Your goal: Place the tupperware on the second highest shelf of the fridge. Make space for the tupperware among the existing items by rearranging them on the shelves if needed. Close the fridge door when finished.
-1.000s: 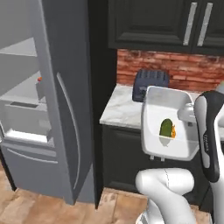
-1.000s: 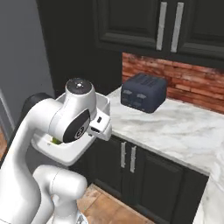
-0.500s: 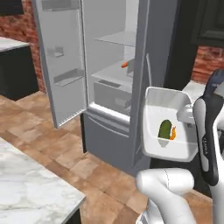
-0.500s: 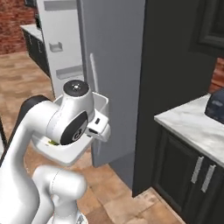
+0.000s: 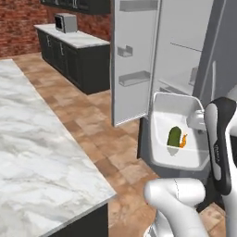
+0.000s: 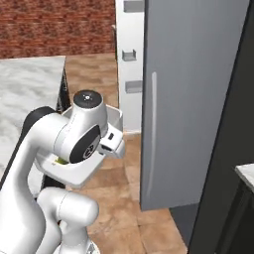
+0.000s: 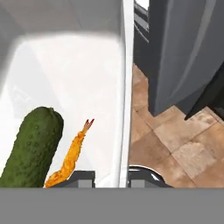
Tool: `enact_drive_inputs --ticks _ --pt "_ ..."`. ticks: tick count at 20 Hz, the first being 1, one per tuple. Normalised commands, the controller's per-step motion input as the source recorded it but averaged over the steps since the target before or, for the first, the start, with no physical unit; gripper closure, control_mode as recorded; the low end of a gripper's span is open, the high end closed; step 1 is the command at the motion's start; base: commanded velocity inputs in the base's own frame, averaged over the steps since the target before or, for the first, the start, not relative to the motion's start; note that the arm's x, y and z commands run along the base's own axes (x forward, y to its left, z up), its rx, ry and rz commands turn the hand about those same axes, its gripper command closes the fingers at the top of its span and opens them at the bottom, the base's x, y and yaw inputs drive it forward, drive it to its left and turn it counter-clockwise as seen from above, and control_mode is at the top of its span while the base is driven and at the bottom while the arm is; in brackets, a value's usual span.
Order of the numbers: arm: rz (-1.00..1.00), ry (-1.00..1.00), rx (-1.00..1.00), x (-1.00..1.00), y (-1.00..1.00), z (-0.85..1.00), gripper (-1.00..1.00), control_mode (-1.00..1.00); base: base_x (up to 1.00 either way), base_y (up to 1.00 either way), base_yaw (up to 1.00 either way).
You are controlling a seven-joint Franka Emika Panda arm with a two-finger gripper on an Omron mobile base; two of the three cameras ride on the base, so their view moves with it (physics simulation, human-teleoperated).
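Tupperware: shallow white tub, held level in front of the arm. You carry it by its rim. In the hand view the two fingers stand one on each side of the tub's right-hand wall, clamped on it, so the tub lies off to the left of the fingers there, and its long axis runs away from the camera.

Contents: one green pickle-like piece and one orange fried shrimp, lying side by side along the tub's long axis, the shrimp nearer the gripped wall.

Fridge: your landmark. In the left base view the tub hangs in front of the fridge's opening, low against it. The open left door swings out to the tub's left, with its door bins facing you. The open right door, with its slim handle, stands to the tub's right in the right base view.

Second highest shelf: you cannot pick it out with any certainty. The interior above and behind the tub shows only pale planes. Judgement: the tub must still rise and travel inward, long axis first, past the open right door's edge.

Marble tabletop: well to the left of the fridge.

Brands, labels, writing: none legible on tub, fridge or arm.
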Motion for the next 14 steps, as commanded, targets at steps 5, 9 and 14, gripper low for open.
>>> enact_drive_inputs --ticks 5,9,14 --pt "0.0 0.0 0.0 0.0 0.0 0.0 1.0 1.0 0.46 -0.3 0.47" --pt "0.0 0.0 0.0 0.0 0.0 0.0 1.0 1.0 0.4 -0.46 0.31" --pt "0.0 0.0 0.0 0.0 0.0 0.0 1.0 1.0 0.35 -0.02 0.28"
